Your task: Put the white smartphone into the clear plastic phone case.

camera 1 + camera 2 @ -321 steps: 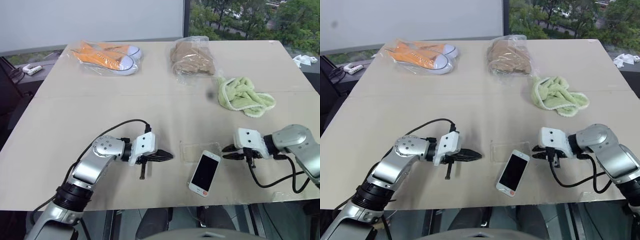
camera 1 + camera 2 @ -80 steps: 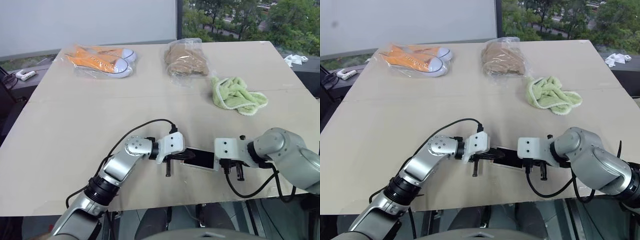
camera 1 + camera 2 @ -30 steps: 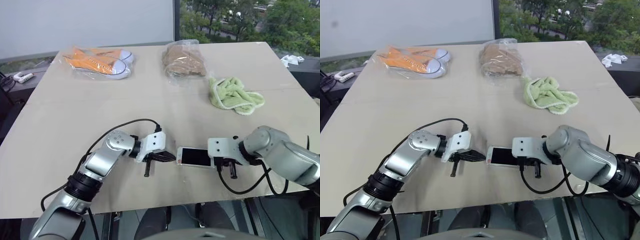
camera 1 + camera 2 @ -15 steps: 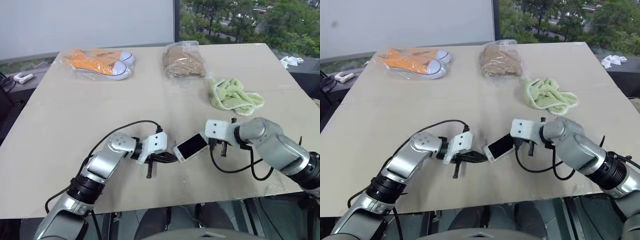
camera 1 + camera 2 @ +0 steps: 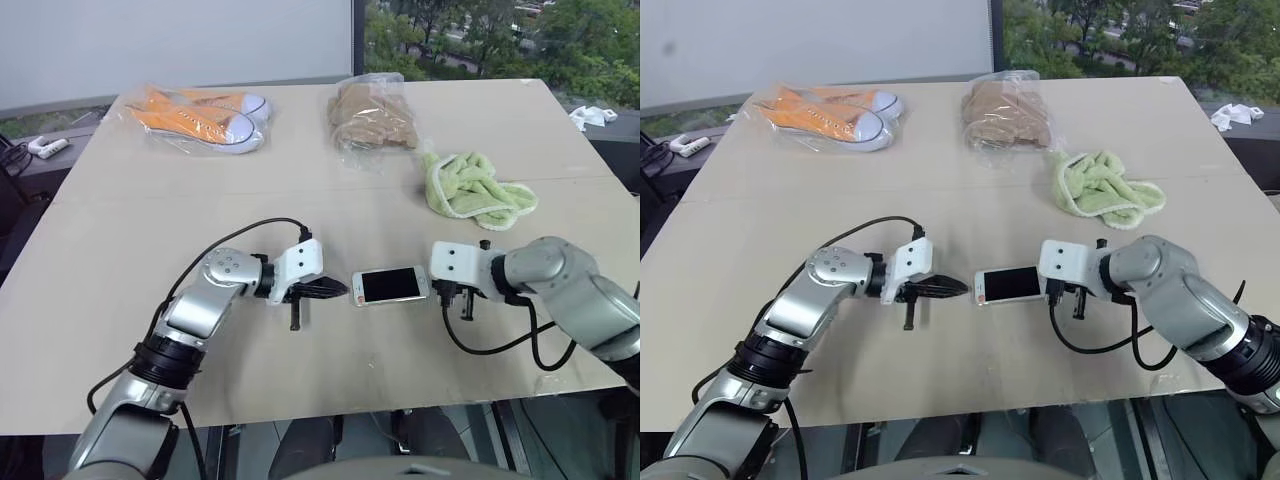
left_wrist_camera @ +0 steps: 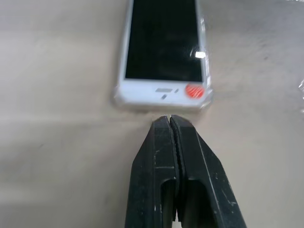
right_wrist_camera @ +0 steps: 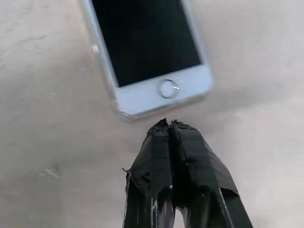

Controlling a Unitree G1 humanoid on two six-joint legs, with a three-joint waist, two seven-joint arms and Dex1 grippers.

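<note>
Lying flat, white smartphone (image 5: pixel 391 285) (black screen), clear-edged

White smartphone (image 5: pixel 391 285) lies flat, screen up, seated inside the clear plastic phone case (image 7: pixel 105 76)

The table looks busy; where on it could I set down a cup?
The widest bare stretch of the table is the left side, between the orange shoes and the left hand. Near the green cloth and bagged brown item it is crowded; the phone sits between both hands.
</note>
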